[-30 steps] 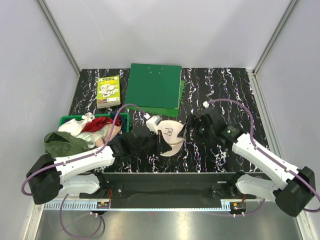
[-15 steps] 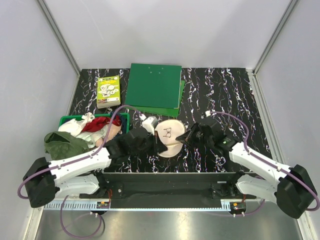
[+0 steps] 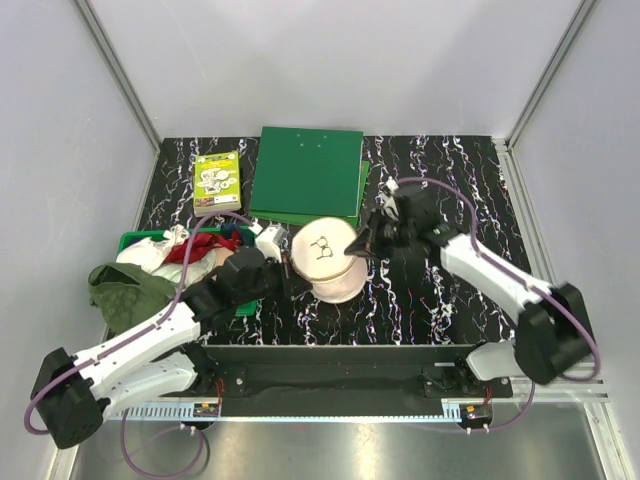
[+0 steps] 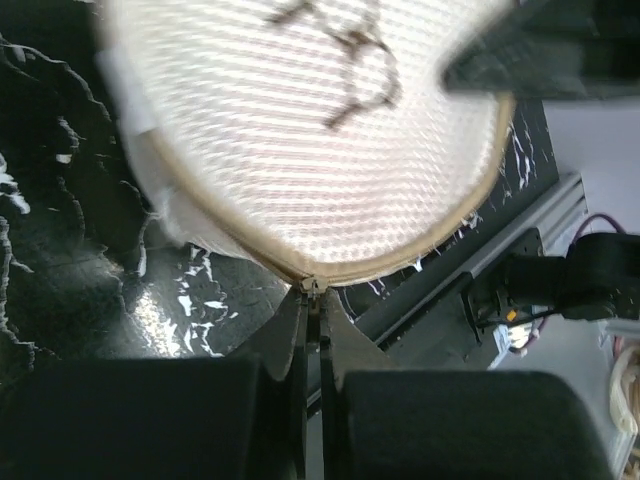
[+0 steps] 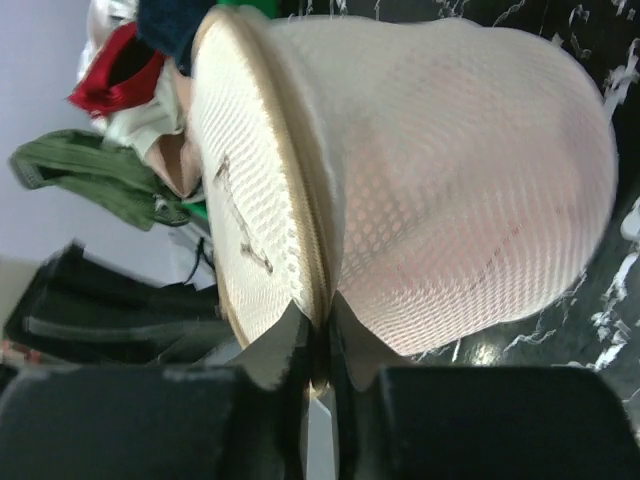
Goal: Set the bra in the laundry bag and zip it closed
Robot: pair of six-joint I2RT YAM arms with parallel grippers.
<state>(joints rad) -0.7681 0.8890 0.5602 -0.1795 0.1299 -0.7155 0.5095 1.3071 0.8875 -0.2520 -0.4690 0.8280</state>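
Laundry bag [image 3: 327, 255]: held over the middle of the desk [image 3: 450, 170], nearer its near edge. Bra [image 5: 470, 200]: inside, pink showing through the mesh, so that step is done. Zip [image 4: 311, 285]: closed where the rim shows; the rest is hidden, so I judge closure unconfirmed. My left gripper [image 3: 285, 266] pinches the rim at the zip pull, and my right gripper [image 3: 366, 243] pinches the opposite rim. Printed face tilts upward, bulging half below. Round, no true long axis; grip line runs left to right.

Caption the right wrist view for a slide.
Right gripper pinched shut on the rim of the bulging cream mesh laundry bag, olive-green garment behind.
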